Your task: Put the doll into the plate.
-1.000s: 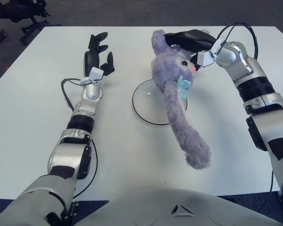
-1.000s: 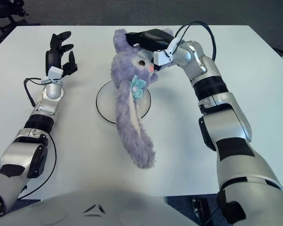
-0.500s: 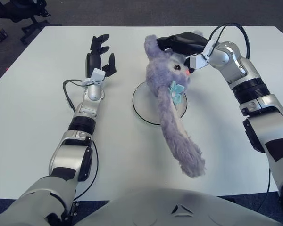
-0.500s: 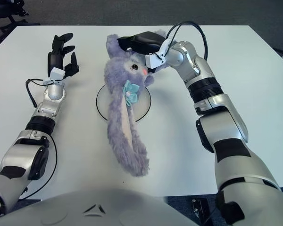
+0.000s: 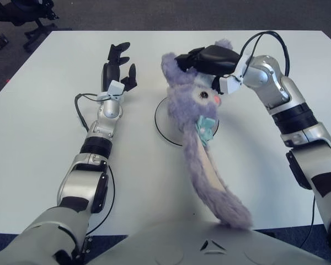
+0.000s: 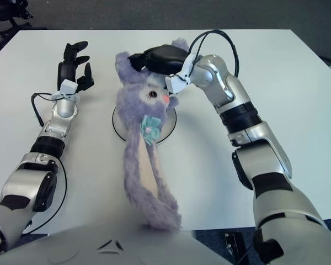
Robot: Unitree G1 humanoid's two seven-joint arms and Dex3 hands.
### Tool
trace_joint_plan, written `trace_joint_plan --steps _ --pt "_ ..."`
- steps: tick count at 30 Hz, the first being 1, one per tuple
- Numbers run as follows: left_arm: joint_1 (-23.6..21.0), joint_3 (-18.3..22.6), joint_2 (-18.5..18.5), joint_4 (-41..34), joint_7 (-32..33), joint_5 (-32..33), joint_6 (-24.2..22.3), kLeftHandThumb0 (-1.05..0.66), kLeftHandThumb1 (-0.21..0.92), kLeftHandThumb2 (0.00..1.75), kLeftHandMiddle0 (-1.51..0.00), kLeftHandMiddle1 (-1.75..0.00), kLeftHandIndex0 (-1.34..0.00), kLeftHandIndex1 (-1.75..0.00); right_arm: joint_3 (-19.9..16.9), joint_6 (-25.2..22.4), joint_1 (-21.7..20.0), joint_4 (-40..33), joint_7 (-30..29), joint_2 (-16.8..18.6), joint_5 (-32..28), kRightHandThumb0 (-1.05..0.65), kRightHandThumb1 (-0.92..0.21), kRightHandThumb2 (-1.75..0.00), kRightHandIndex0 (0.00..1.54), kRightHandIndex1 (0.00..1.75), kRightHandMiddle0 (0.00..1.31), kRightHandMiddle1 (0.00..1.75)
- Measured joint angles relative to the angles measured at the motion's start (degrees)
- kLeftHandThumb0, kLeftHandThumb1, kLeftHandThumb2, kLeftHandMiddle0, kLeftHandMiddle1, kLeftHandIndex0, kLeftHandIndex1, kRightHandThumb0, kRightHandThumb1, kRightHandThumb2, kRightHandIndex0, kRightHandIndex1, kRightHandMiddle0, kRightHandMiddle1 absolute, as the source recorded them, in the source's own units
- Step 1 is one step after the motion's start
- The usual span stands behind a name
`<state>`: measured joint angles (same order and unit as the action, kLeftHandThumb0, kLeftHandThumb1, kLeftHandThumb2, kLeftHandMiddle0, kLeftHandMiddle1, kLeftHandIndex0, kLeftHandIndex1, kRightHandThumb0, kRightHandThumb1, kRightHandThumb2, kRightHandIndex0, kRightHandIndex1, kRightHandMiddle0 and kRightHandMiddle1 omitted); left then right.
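A purple plush rabbit doll (image 5: 198, 132) with a teal bow hangs from my right hand (image 5: 207, 58), which is shut on its body. Its head is above the round white plate (image 5: 168, 118) with a dark rim at the table's middle. One long ear (image 5: 218, 190) trails toward me, near the table's front edge. The doll hides much of the plate. My left hand (image 5: 117, 69) is held above the table left of the plate, fingers spread and empty.
The white table (image 5: 38, 138) stretches wide on both sides of the plate. A black office chair (image 5: 22, 14) stands on the dark floor beyond the far left corner.
My right hand has carried the doll leftward and toward me, over the plate. The doll's face has turned toward me and its long ear has swung nearer. The left hand has not moved.
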<state>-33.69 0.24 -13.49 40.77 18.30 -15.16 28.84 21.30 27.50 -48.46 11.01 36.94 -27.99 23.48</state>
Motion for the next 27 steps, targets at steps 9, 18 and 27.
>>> trace_joint_plan --steps 9,18,27 --pt "0.04 -0.32 -0.18 0.28 -0.41 -0.03 0.00 -0.63 0.92 0.88 -0.37 -0.79 -0.20 -0.82 0.42 1.65 1.20 -4.49 0.57 -1.37 3.32 0.41 -0.51 -1.02 0.49 1.70 0.63 1.75" --pt "0.14 -0.43 -0.25 0.50 -0.42 -0.05 0.00 -0.64 0.92 0.88 -0.37 -0.79 -0.20 -0.81 0.49 4.18 1.74 -7.00 0.42 -2.83 6.02 0.25 -0.50 -0.98 0.52 1.65 0.56 1.65" --pt "0.28 -0.52 -0.25 0.50 -0.43 -0.05 0.00 -0.64 0.92 0.88 -0.37 -0.79 -0.20 -0.80 0.50 4.23 2.02 -7.42 0.61 -3.26 6.45 0.01 -0.44 -1.04 0.56 1.67 0.53 1.44"
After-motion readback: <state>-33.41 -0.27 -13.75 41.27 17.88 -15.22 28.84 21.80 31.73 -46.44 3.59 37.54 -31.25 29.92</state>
